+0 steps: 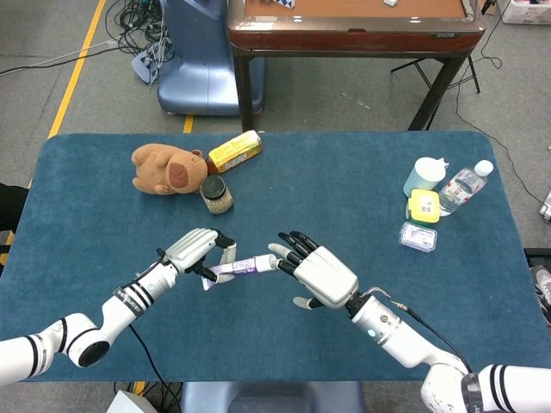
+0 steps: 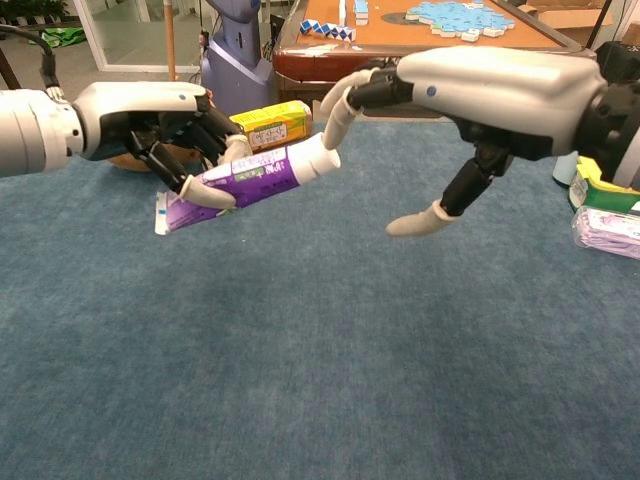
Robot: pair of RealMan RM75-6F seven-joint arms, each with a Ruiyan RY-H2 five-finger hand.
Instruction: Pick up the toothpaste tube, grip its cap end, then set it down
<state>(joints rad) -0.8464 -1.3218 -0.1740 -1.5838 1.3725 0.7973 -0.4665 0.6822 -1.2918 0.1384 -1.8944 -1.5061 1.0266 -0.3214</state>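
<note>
My left hand point(image 1: 194, 249) point(image 2: 150, 115) grips a purple toothpaste tube point(image 1: 237, 268) point(image 2: 245, 178) around its flat end and holds it above the blue table point(image 1: 344, 198). The tube slopes upward, its white cap point(image 2: 318, 160) pointing toward my right hand point(image 1: 318, 274) point(image 2: 500, 90). That hand's fingers are extended, and one fingertip point(image 2: 335, 105) touches the cap from above. Its thumb hangs down well away from the tube, so the right hand holds nothing.
A brown plush animal point(image 1: 164, 168), a yellow box point(image 1: 234, 151) and a small jar point(image 1: 216, 194) lie at the back left. At the right are a teal bottle point(image 1: 424, 175), a water bottle point(image 1: 465, 185), a yellow item point(image 1: 423, 206) and a clear pack point(image 1: 418, 236).
</note>
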